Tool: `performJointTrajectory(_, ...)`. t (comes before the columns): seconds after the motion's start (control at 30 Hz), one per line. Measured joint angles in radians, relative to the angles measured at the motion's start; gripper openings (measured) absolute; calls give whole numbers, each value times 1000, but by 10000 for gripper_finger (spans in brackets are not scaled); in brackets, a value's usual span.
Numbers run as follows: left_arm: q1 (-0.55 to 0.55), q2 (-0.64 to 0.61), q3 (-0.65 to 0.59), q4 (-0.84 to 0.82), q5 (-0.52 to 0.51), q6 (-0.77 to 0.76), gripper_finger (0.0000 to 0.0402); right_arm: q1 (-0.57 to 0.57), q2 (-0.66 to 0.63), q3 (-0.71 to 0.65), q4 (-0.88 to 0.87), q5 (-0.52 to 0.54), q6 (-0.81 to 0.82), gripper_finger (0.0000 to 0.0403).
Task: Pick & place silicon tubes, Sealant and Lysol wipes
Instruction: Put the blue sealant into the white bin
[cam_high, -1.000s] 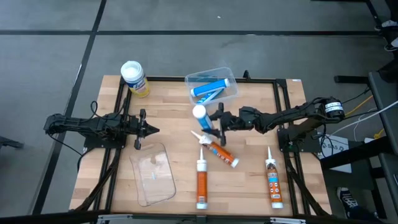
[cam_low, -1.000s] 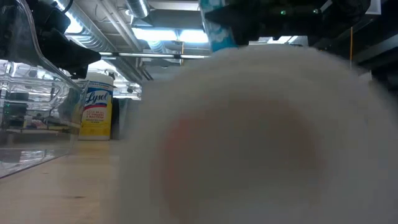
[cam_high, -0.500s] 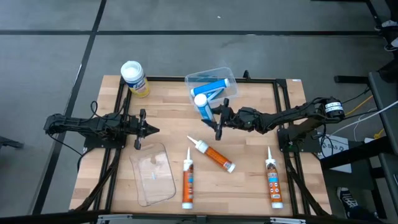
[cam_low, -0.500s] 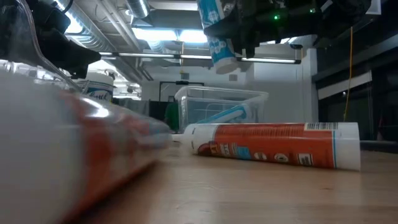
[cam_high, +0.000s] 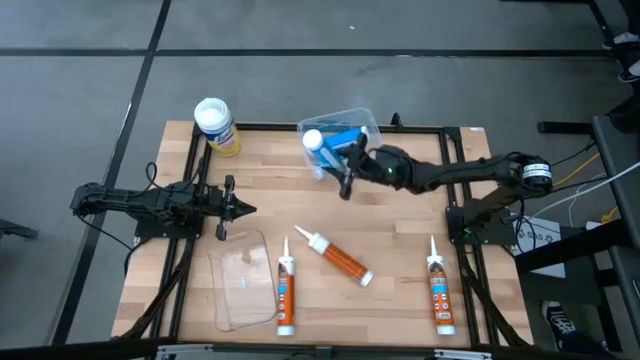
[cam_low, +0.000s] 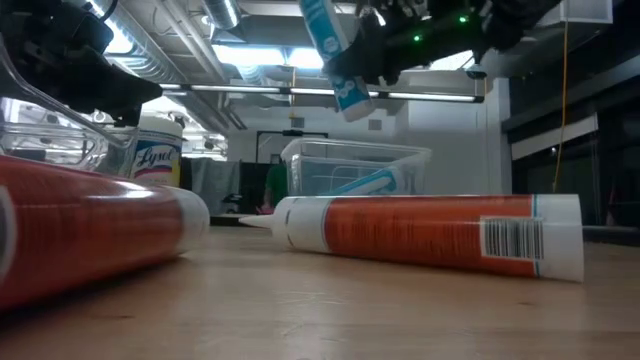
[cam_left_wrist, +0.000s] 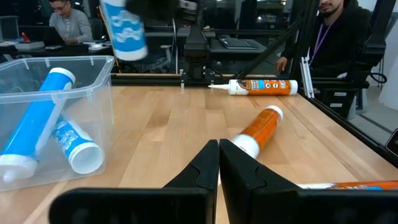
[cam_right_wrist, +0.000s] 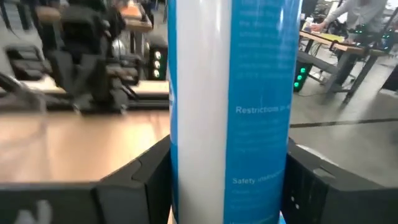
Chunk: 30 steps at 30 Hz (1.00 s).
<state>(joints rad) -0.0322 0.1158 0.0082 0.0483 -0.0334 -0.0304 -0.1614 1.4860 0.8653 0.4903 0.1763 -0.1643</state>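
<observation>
A blue and white tube stands upright through the middle of the frame, clamped between the right gripper's two dark fingers at 7 and 5 o'clock. Printed words, "Restrictions" and "Safety", run across its blue part. Beyond it, the wooden table stretches out at 9 o'clock, with the left arm at 10 o'clock and a person's sleeve at 2 o'clock.

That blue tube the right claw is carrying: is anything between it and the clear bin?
Nothing visible blocks it. The right claw holds the blue tube in the air right at the clear bin, whose top is open, with other blue tubes lying inside.
</observation>
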Motion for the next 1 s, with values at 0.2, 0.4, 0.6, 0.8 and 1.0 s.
performJointTrajectory(0.2, 0, 0, 0, 0, 0, 0, 13, -95, 0, 136, -294, -12, -197, 216)
performJointTrajectory(0.4, 0, 0, 0, 0, 0, 0, 9, -168, 0, 265, -617, -12, -351, 216)
performJointTrajectory(0.6, 0, 0, 0, 0, 0, 0, 12, -198, 0, 332, -821, 61, -488, 216)
performJointTrajectory(0.8, 0, 0, 0, 0, 0, 0, 10, -217, 0, 336, -861, 118, -529, 216)
performJointTrajectory(1.0, 0, 0, 0, 0, 0, 0, 10, -216, 0, 336, -866, 119, -529, 216)
